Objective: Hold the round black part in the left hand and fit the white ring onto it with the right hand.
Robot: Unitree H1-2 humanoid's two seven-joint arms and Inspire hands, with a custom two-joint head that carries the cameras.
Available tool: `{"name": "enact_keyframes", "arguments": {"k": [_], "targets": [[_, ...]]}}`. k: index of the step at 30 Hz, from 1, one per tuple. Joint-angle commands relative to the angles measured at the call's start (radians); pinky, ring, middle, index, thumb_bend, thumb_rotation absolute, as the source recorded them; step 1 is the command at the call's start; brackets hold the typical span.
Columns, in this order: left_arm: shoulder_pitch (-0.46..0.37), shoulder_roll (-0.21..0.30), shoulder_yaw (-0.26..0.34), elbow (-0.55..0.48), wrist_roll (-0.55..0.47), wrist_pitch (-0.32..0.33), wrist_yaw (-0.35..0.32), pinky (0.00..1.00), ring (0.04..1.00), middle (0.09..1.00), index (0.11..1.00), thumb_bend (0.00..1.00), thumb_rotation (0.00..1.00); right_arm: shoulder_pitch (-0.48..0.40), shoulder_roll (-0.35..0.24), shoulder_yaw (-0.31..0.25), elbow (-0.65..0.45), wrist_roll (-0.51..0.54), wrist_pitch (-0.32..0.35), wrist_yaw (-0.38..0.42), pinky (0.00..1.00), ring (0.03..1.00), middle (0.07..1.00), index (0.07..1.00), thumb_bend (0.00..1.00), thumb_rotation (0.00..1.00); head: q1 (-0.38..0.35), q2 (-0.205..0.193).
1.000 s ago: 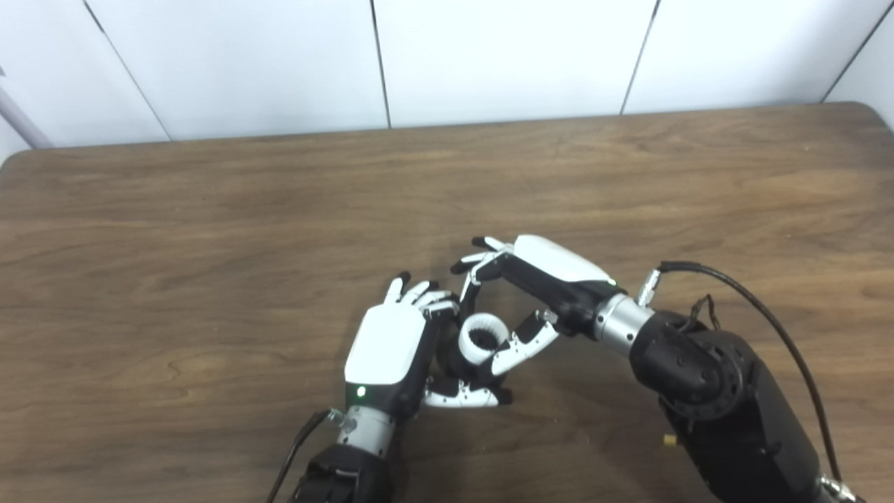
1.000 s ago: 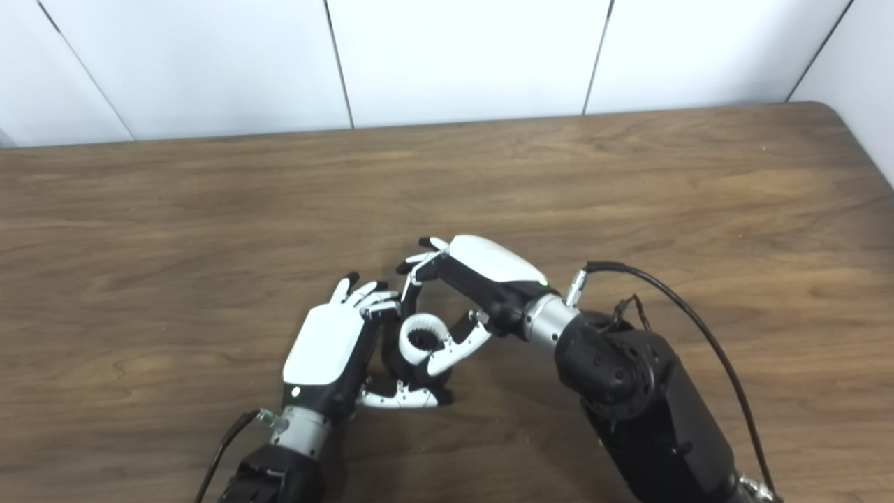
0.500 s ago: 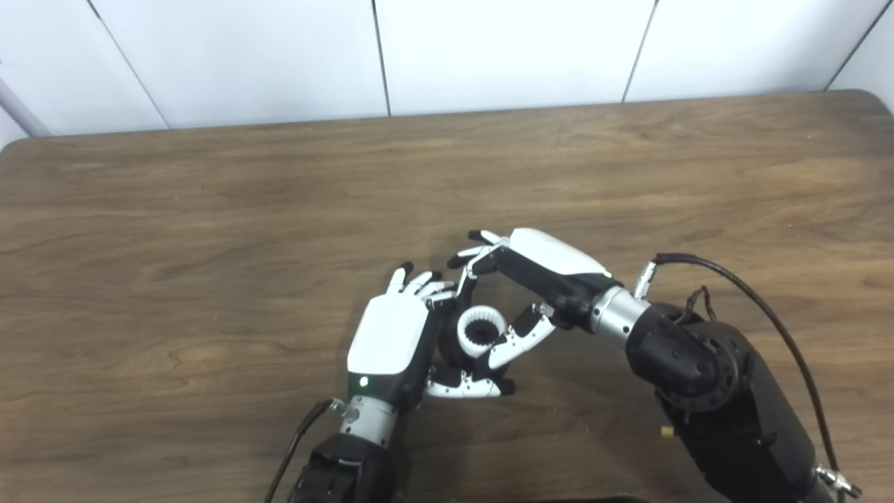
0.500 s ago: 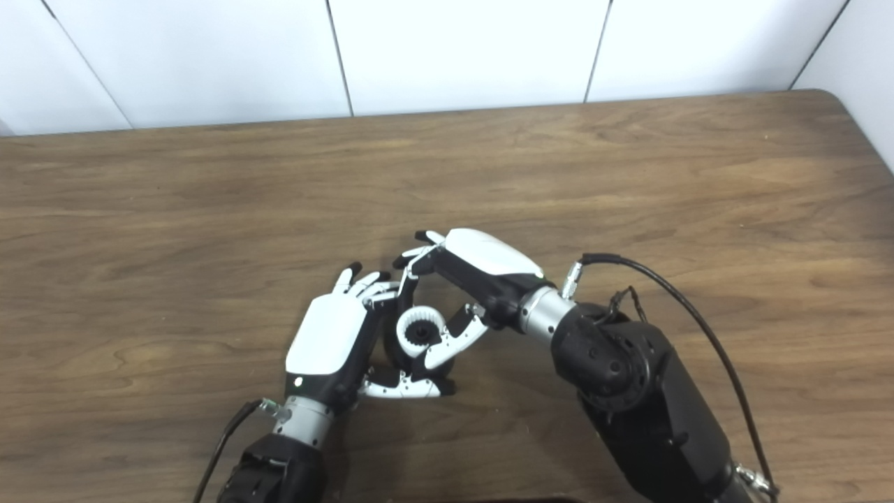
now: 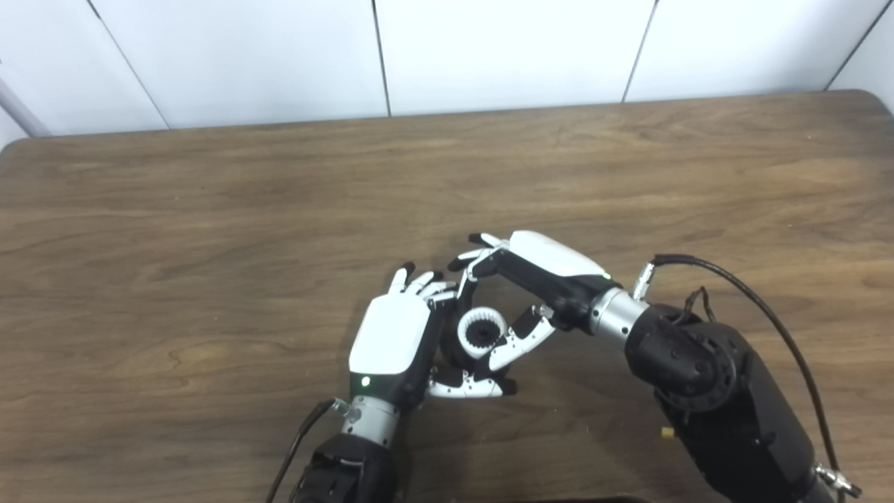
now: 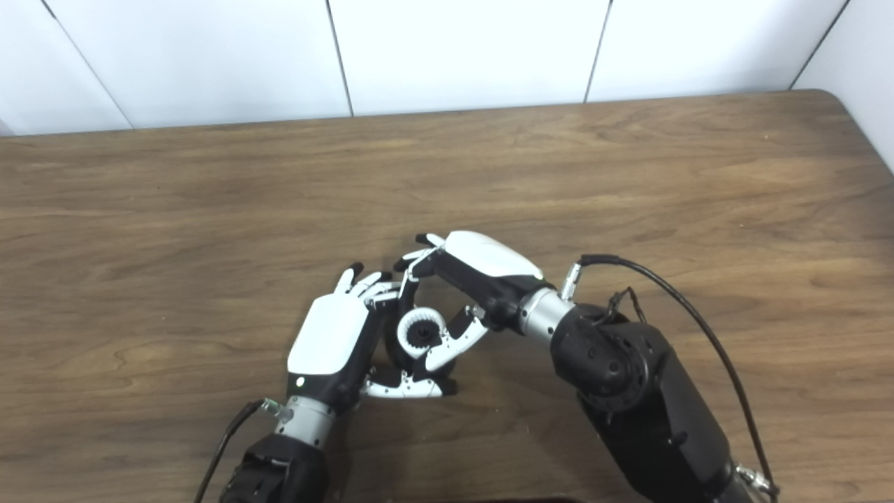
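The white ring (image 5: pixel 480 331) sits on top of the round black part (image 5: pixel 452 353), whose toothed black centre shows through the ring's hole. My left hand (image 5: pixel 395 340) is shut on the black part from the left, with its thumb under and in front of it. My right hand (image 5: pixel 529 279) comes in from the right; its thumb and fingers are closed on the ring's rim. The two hands touch each other low over the wooden table (image 5: pixel 209 230). Most of the black part is hidden by the fingers. The same scene shows in the right eye view, with the ring (image 6: pixel 420 329) between the hands.
A black cable (image 5: pixel 740 293) loops off my right forearm. A small tan crumb (image 5: pixel 668 433) lies on the table by the right arm. White wall panels (image 5: pixel 489 49) stand behind the table's far edge.
The camera tilted slightly, shifting the whole picture. The ring has turned flatter on the black part, so its toothed centre now shows. Both hands keep their hold.
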Motion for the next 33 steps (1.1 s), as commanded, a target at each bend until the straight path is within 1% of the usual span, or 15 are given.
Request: {"name": "enact_keyframes", "arguments": {"k": [1, 14, 22, 23, 24, 25, 27, 33], "targets": [[-0.019, -0.009, -0.001, -0.012, 0.009, -0.005, 0.015, 1.0, 0.884, 0.777, 0.484, 0.52, 0.06, -0.013, -0.009, -0.006, -0.012, 0.007, -0.031, -0.029, 1.0, 0.998, 0.854, 0.483, 0.52, 0.13, -0.001, -0.001], [-0.027, -0.007, 0.001, 0.01, 0.002, -0.014, 0.033, 1.0, 0.886, 0.779, 0.485, 0.52, 0.06, -0.014, -0.015, -0.022, 0.023, 0.023, -0.048, -0.066, 1.0, 0.998, 0.858, 0.484, 0.52, 0.13, -0.001, -0.012], [-0.026, -0.008, -0.002, 0.011, 0.009, -0.008, 0.028, 1.0, 0.892, 0.782, 0.485, 0.52, 0.06, -0.015, -0.02, -0.016, 0.01, 0.013, -0.052, -0.068, 1.0, 0.997, 0.873, 0.492, 0.52, 0.15, -0.002, -0.015], [-0.027, -0.007, -0.002, 0.014, 0.008, -0.01, 0.032, 1.0, 0.89, 0.782, 0.485, 0.52, 0.06, -0.016, -0.019, -0.018, 0.01, 0.013, -0.053, -0.071, 1.0, 0.993, 0.879, 0.561, 0.78, 0.18, -0.002, -0.015], [-0.027, -0.007, -0.002, 0.015, 0.007, -0.011, 0.033, 1.0, 0.89, 0.781, 0.485, 0.52, 0.06, -0.017, -0.019, -0.019, 0.009, 0.012, -0.052, -0.072, 1.0, 0.991, 0.883, 0.588, 0.88, 0.2, -0.002, -0.015], [-0.027, -0.007, -0.002, 0.015, 0.006, -0.012, 0.033, 1.0, 0.892, 0.782, 0.485, 0.52, 0.06, -0.018, -0.018, -0.02, 0.008, 0.011, -0.05, -0.072, 1.0, 0.99, 0.887, 0.606, 0.94, 0.22, -0.003, -0.016], [-0.026, -0.007, -0.002, 0.016, 0.005, -0.013, 0.035, 1.0, 0.893, 0.781, 0.485, 0.52, 0.06, -0.02, -0.018, -0.022, 0.005, 0.009, -0.046, -0.071, 1.0, 0.994, 0.901, 0.63, 0.99, 0.23, -0.003, -0.016], [-0.027, -0.006, -0.002, 0.014, 0.007, -0.011, 0.033, 1.0, 0.893, 0.781, 0.485, 0.52, 0.06, -0.024, -0.017, -0.029, 0.002, 0.011, -0.038, -0.068, 1.0, 0.999, 0.921, 0.638, 1.0, 0.24, -0.004, -0.016]]}}
